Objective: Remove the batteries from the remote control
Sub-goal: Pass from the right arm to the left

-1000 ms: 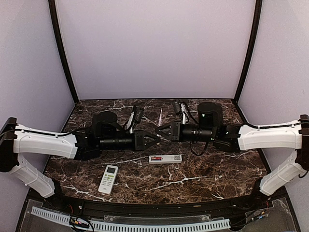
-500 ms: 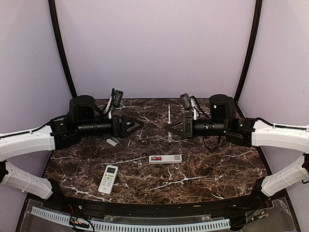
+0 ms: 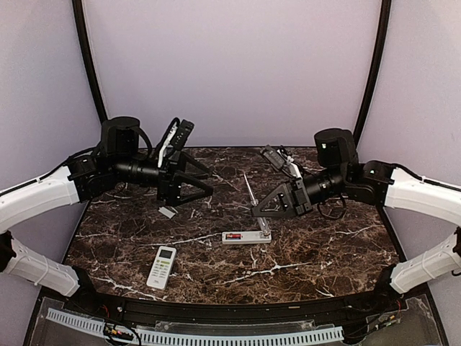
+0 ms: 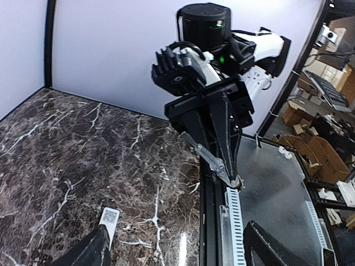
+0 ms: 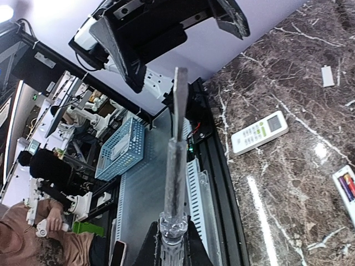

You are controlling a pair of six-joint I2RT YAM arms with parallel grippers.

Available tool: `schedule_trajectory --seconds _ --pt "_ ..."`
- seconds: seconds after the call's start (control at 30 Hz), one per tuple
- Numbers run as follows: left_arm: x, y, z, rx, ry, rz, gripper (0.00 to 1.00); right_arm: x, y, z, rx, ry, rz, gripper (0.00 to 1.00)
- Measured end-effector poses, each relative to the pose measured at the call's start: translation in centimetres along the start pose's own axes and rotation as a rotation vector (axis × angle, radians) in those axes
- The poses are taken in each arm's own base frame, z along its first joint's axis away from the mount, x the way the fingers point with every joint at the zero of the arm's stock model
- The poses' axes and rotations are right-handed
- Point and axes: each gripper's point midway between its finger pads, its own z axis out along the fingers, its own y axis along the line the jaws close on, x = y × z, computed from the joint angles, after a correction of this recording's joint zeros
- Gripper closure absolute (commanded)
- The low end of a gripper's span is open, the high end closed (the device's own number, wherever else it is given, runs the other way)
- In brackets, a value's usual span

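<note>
So the left gripper was up in the air over the back-left part of the worktop, jaws spread wide with nothing in them; the left wrist view showed its two fingers far apart with nothing held between. Just below it in the top view, a small white cover lay flat on the marble. Nearer the front edge sat a white remote with a little screen, face up, a bit tilted.

Around the middle was the remote control, lying crosswise with its back open. The batteries were in the compartment at its left end, and red and blue were the colours I could make out on them. Couldn't tell how many, too small.

Right of that, the right gripper was clenched on a screwdriver with a clear handle, the thin shaft pointing up and toward the back wall. The handle end overlapped the right end of the remote control in the top view, though it was actually high above the table
</note>
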Motion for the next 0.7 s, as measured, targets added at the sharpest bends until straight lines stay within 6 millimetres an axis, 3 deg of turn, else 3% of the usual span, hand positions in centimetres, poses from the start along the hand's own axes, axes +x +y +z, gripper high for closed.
schedule_trajectory --seconds 0.17,0.3,0.47,0.7 --pt "0.3 -2.0 0.3 0.124 0.01 0.063 0.19 0.8 2.0 1.1 -0.104 0.09 0.02 1.0" --pt "1.0 -3.6 1.0 0.196 0.03 0.103 0.24 1.5 2.3 2.1 -0.163 0.151 0.047 1.0" --pt "2.4 -5.2 2.1 0.253 0.07 0.125 0.36 2.2 2.0 3.2 -0.209 0.211 0.089 1.0" --pt "2.1 -5.9 2.2 0.288 0.06 0.131 0.48 2.9 2.4 3.9 -0.254 0.259 0.112 1.0"
